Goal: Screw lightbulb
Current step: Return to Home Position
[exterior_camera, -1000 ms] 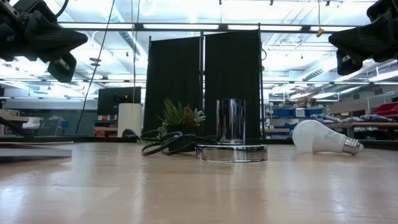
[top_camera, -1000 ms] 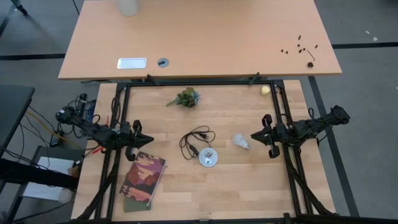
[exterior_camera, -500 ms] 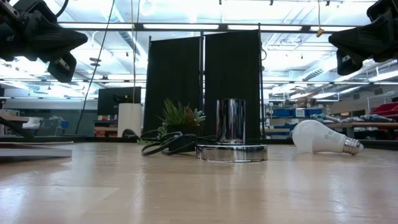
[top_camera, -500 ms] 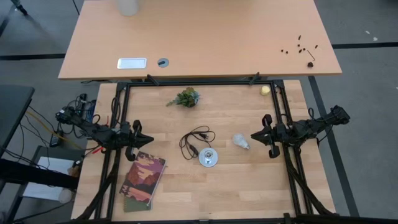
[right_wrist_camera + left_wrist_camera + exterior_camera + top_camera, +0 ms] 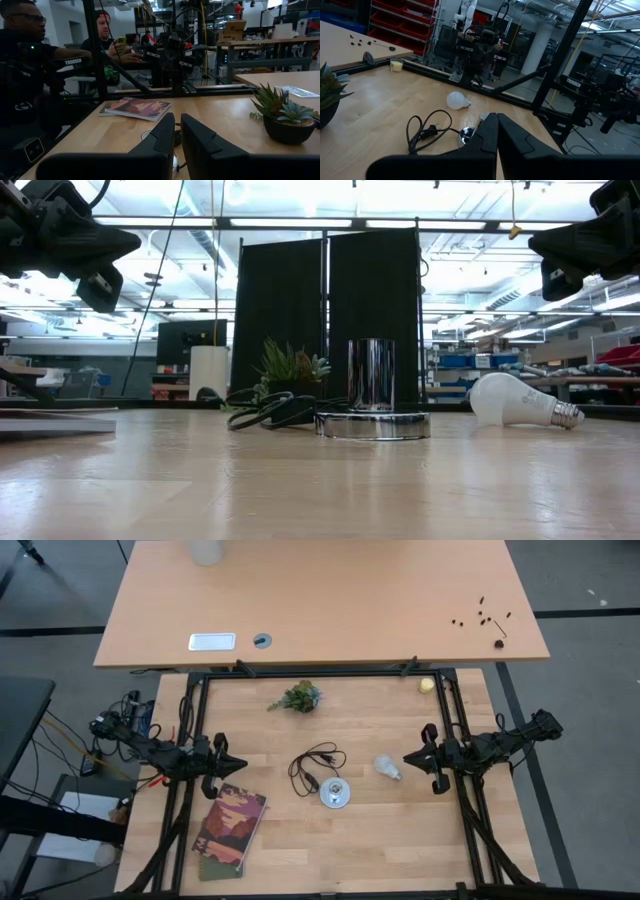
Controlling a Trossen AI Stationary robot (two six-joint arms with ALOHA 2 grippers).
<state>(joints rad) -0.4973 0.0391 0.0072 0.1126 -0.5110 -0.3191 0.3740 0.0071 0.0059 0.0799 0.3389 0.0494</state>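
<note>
White lightbulb (image 5: 387, 768) lying on its side on the bench (image 5: 400, 840), centre right of the high view, near the shiny socket (image 5: 335, 793) but not in it. Socket empty, so screwing in not done yet. Left gripper (image 5: 238, 767) at left edge, right gripper (image 5: 408, 759) at right, both pressed together, holding nothing.
</note>
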